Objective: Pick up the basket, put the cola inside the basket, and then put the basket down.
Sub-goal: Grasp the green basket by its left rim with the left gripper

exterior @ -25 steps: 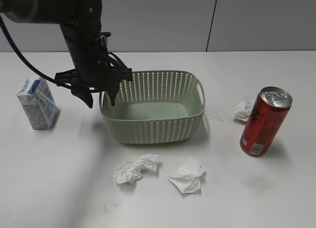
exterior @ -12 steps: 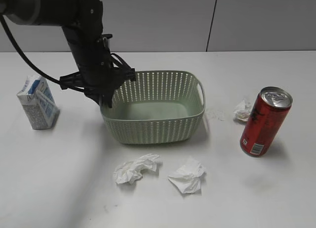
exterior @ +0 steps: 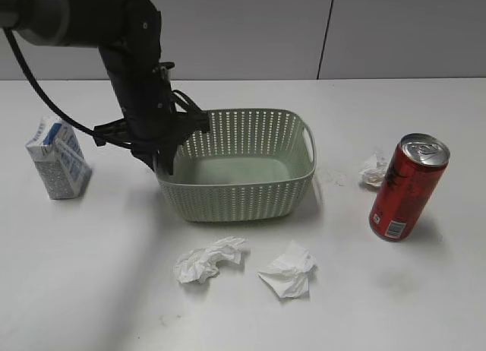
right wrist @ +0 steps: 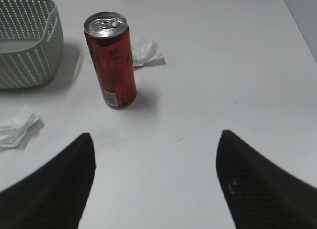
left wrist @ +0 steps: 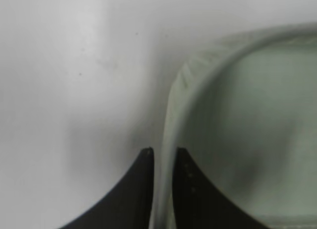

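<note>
Lowered since before, left tool (left wrist: 162, 157) now clenches basket's (exterior: 250, 195) left rim between its fingers.

Left tool (left wrist: 162, 157) lowered, closed onto basket (exterior: 250, 191) rim.

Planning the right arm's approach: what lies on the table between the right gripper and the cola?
Nothing: in the right wrist view only bare white table separates the open right gripper from the cola. A tissue lies beyond it, off that path.
</note>
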You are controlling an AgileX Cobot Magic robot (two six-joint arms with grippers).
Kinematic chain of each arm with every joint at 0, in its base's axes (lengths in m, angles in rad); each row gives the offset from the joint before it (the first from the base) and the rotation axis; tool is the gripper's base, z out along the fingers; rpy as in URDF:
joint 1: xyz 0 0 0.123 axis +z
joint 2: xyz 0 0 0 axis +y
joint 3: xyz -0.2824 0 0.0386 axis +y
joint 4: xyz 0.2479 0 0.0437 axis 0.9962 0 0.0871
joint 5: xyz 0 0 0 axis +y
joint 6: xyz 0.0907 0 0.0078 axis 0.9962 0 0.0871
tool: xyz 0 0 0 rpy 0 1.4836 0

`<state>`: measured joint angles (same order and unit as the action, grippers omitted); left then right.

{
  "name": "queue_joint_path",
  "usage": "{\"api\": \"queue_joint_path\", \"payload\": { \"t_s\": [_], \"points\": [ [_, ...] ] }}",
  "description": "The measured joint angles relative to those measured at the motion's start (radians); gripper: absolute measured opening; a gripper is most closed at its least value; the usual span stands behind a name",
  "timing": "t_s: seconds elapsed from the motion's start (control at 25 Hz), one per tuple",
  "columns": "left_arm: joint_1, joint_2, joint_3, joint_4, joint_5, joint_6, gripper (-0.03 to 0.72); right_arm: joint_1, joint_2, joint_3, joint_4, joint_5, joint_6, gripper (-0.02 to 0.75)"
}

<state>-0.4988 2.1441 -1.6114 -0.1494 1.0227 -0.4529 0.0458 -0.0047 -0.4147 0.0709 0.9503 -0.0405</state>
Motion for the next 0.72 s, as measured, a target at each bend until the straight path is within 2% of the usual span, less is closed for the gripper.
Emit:
{"api": "queue_joint_path", "payload": {
  "t_s": [0.12, 0.32, 0.72],
  "points": [
    [0.0, 0.004, 0.0, -0.005, 0.0, 0.0, 0.106, 0.0, 0.0, 0.0, 0.0, 0.0, 0.001, 0.586],
    [0.0, 0.004, 0.0, -0.012, 0.008, 0.0, 0.01, 0.0, 0.0, 0.0, 0.0, 0.0, 0.002, 0.586],
    [0.012, -0.039, 0.0, -0.061, 0.021, -0.003, 0.004, 0.0, 0.0, 0.0, 0.0, 0.0, 0.003, 0.586]
  ]
}}
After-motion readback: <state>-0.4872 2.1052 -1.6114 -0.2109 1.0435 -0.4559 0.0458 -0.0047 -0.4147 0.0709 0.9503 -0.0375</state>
